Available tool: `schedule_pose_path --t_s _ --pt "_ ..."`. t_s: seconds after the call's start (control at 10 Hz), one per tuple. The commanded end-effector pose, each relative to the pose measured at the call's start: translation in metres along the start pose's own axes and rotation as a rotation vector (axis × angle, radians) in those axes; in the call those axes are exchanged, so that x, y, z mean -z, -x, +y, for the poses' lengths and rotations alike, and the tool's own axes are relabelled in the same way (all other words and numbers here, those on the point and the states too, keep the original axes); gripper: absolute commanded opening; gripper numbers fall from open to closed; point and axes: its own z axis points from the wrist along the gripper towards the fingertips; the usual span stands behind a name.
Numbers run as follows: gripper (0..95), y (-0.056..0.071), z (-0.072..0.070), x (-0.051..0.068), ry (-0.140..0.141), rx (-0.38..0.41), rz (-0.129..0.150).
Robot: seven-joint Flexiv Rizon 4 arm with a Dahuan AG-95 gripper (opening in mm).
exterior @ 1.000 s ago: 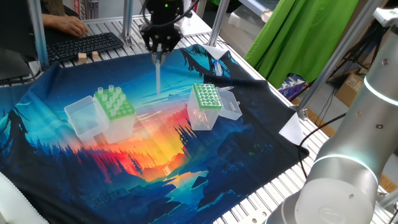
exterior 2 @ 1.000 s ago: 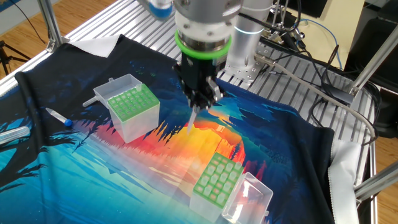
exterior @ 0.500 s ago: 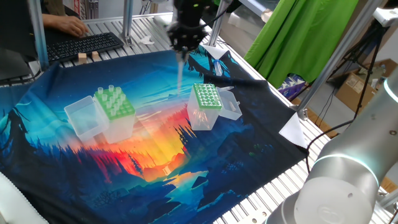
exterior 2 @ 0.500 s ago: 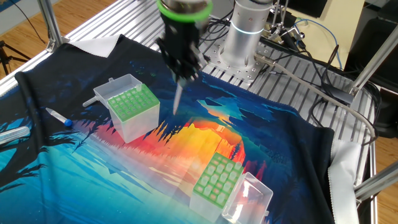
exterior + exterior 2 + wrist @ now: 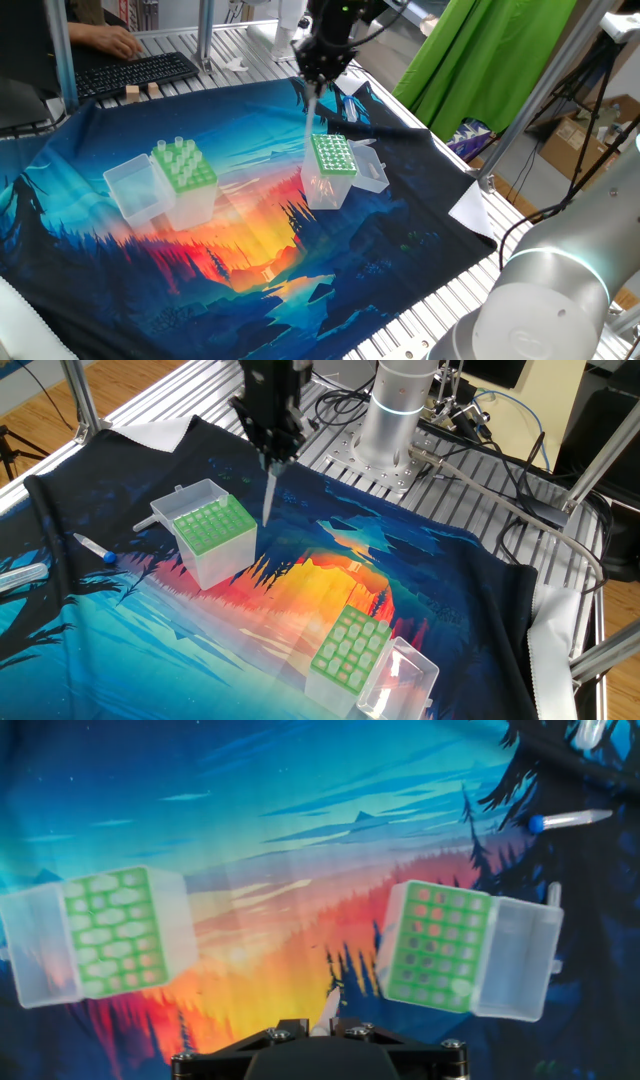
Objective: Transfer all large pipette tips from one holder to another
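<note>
- With the arm raised over the table, I see the gripper (image 5: 270, 452) pointing straight down, its fingers pinching the wide end of one large pipette tip (image 5: 269, 495) that hangs narrow end down.
- From the other fixed view, I read the hanging tip as well above the cloth (image 5: 440, 590), just beside the far corner of the destination box (image 5: 212, 535), touching nothing.
- From one fixed view, the gripper (image 5: 322, 72) and tip (image 5: 310, 112) line up above the far end of that box (image 5: 331, 168); I cannot tell whether the tip is directly over its plate.
- From the hand view, only the tip's whitish body (image 5: 327, 1010) shows above the gripper housing, between the two boxes.
- I locate the source holder (image 5: 185, 178) on the left in one fixed view, its clear lid (image 5: 135, 187) hinged open beside it, several tips (image 5: 176, 150) standing upright in its light-green plate.
- I see the destination box (image 5: 445, 945) with darker-green, finely holed plate and open lid; whether tips sit in it I cannot tell.
- A blue-capped tube (image 5: 96, 548) lies on the cloth, apart from both boxes.
</note>
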Motion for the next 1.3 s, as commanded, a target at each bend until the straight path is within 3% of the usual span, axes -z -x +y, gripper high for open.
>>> schedule_pose_path --t_s 0.1,0.7,1.3 --pt "0.0 0.002 -0.014 -0.001 0.013 0.024 0.003" --pt "0.0 0.001 -0.048 -0.006 0.027 0.080 -0.002" --pt "0.0 -0.001 -0.062 -0.013 0.026 0.100 -0.008"
